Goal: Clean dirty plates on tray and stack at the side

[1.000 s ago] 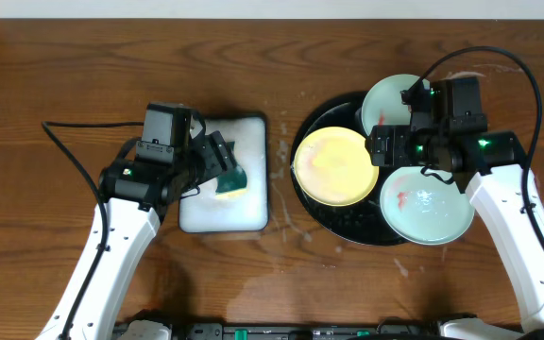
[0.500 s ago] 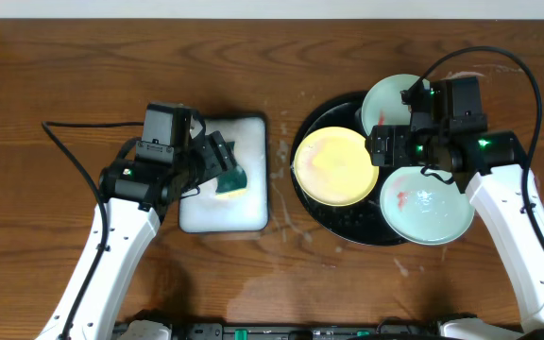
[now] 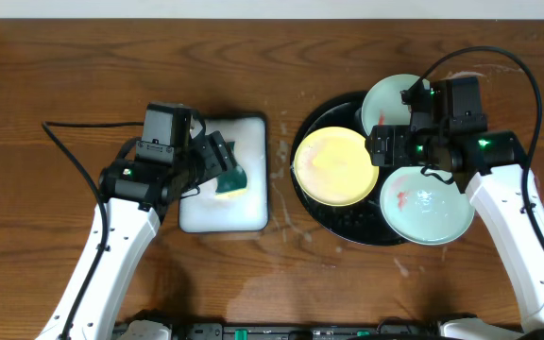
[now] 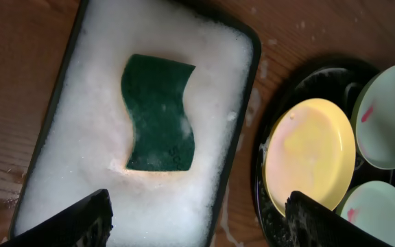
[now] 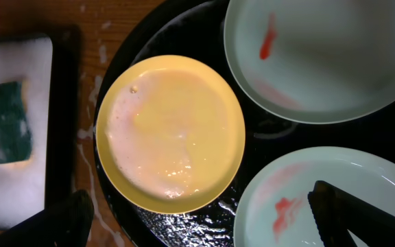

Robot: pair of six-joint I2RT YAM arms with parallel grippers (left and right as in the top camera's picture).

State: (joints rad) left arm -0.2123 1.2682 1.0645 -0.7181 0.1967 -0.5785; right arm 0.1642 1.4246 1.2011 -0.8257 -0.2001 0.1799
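Overhead, the black tray [image 3: 321, 217] is sitting right of centre on the table [image 3: 64, 76], carrying three plates: a yellow plate [image 3: 335, 166] and two mint plates [image 3: 392, 97]. The right fingers [image 3: 385, 144] are hanging wide apart above them, holding nothing. The left fingers [image 3: 220, 162] are hovering apart over a foam tray [image 3: 223, 212].

Left wrist: a green sponge [image 4: 158, 113] is lying in foam, its faint lettering unreadable.

Right wrist: both mint plates are showing red smears, and the yellow plate is wearing a pale film.

Three smeared plates [image 3: 334, 166] on black tray [image 3: 312, 125]
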